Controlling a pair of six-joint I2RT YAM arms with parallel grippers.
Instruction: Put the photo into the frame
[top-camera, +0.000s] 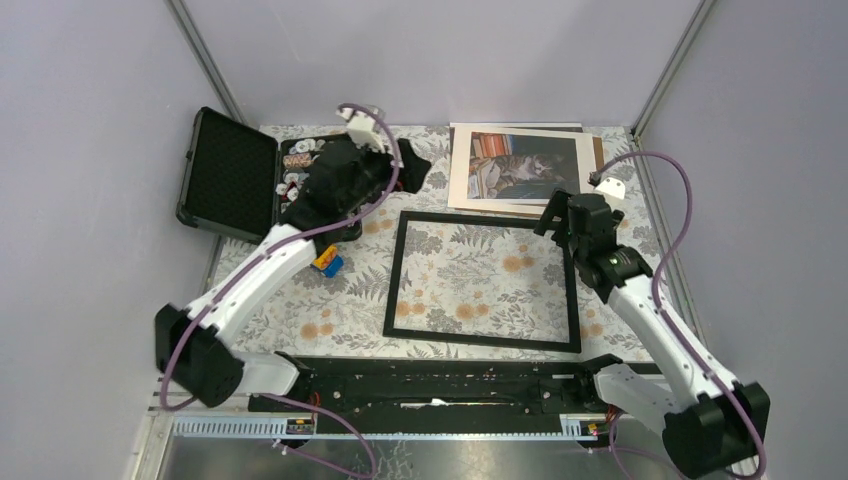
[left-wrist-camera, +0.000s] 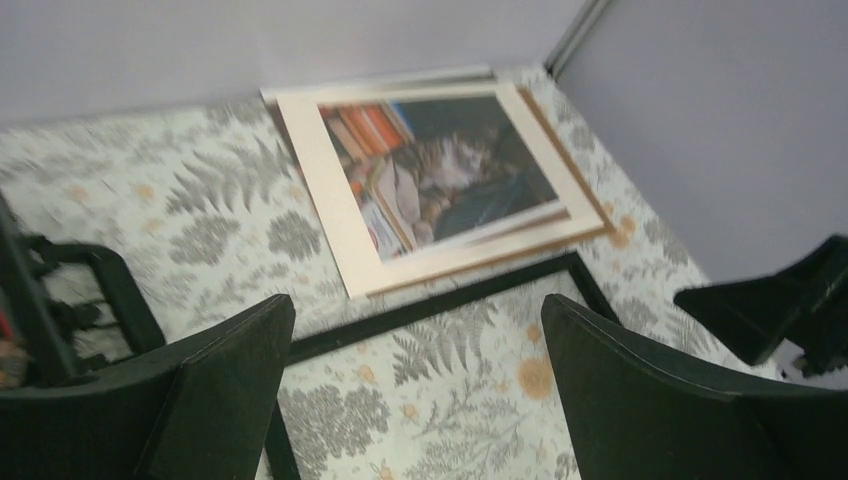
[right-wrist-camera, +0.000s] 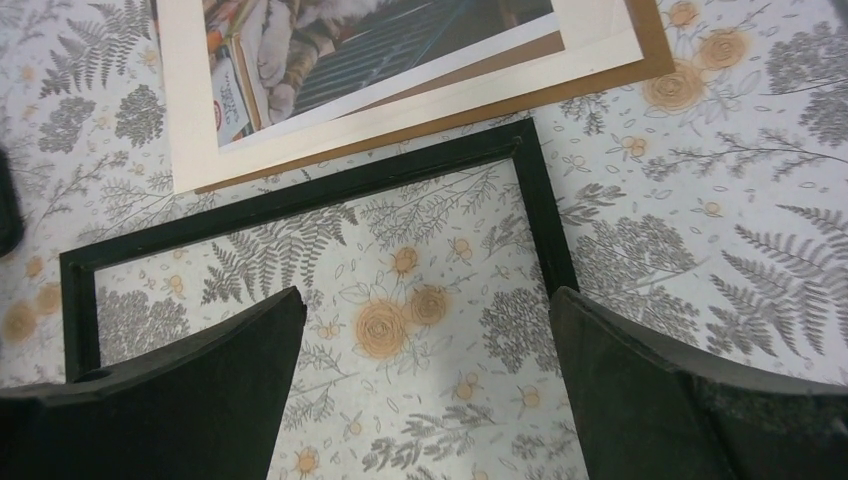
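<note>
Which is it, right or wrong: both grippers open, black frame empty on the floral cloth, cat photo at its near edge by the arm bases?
Wrong in one respect: the cat photo lies past the far edge of the black frame; the top external view shows it. Frame empty on the floral cloth, left gripper and right gripper open: correct.

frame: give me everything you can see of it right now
The frame is a thin black rectangular moulding, dull in finish. Its opening is empty, with no backing, so the floral tablecloth shows through. It lies flat on the cloth mid-table, long sides across, just on the arms' side of the photo and its stack. Whether its far bar touches that stack is unclear. Nothing grips it.
</note>
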